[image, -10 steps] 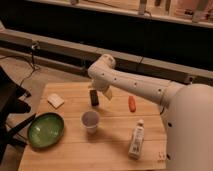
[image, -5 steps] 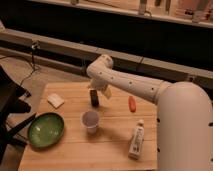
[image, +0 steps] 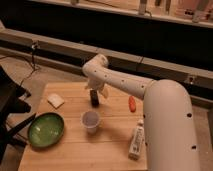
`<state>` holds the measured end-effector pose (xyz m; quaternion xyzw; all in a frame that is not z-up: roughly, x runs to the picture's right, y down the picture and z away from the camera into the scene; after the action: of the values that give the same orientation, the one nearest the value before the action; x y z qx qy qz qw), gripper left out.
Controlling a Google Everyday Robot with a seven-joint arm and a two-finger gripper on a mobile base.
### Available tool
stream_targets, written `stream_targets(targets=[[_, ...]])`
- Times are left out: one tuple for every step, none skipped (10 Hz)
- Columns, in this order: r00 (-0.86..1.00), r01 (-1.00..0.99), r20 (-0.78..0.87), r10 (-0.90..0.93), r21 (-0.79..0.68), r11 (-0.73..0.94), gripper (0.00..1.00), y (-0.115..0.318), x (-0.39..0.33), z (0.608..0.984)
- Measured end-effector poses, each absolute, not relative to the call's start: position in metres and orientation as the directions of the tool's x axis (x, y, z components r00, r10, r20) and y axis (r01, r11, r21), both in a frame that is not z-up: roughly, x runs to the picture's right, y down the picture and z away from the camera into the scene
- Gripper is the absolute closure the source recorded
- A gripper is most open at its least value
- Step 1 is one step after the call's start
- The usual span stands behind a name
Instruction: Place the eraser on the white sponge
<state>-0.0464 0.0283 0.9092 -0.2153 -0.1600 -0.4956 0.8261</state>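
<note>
The eraser (image: 94,98) is a small black block standing near the middle of the wooden table (image: 70,150), just behind the cup. My gripper (image: 94,90) hangs from the white arm directly over it, at the eraser's top. The white sponge (image: 55,100) lies flat near the table's far left corner, well left of the gripper and the eraser.
A pale cup (image: 90,120) stands just in front of the eraser. A green bowl (image: 45,129) sits at the left front. An orange-red oblong object (image: 132,103) lies to the right. A white labelled bottle (image: 136,140) lies at the right front. A dark chair (image: 10,107) stands left of the table.
The arm has shifted slightly left and lower over the eraser. The eraser stays at about the same spot on the table.
</note>
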Motion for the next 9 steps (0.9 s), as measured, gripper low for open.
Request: stream_targets(targets=[[0.457,0.888,0.488,-0.743,-0.205,0.412,0.2,0.03,-0.045,0.914],[0.458,0.887,0.502,-0.733,-0.211,0.41,0.2,0.032,-0.046,0.919],[0.457,0.888,0.51,-0.728,-0.216,0.406,0.2,0.034,-0.046,0.922],[0.454,0.89,0.516,-0.726,-0.22,0.4,0.2,0.035,-0.046,0.925],[0.449,0.892,0.526,-0.722,-0.225,0.392,0.2,0.037,-0.047,0.929],[0.444,0.895,0.534,-0.719,-0.227,0.384,0.2,0.039,-0.048,0.933],[0.439,0.898,0.541,-0.718,-0.228,0.377,0.2,0.04,-0.049,0.936],[0.432,0.901,0.548,-0.716,-0.228,0.37,0.2,0.043,-0.05,0.94],[0.425,0.904,0.559,-0.712,-0.229,0.36,0.2,0.048,-0.052,0.945]])
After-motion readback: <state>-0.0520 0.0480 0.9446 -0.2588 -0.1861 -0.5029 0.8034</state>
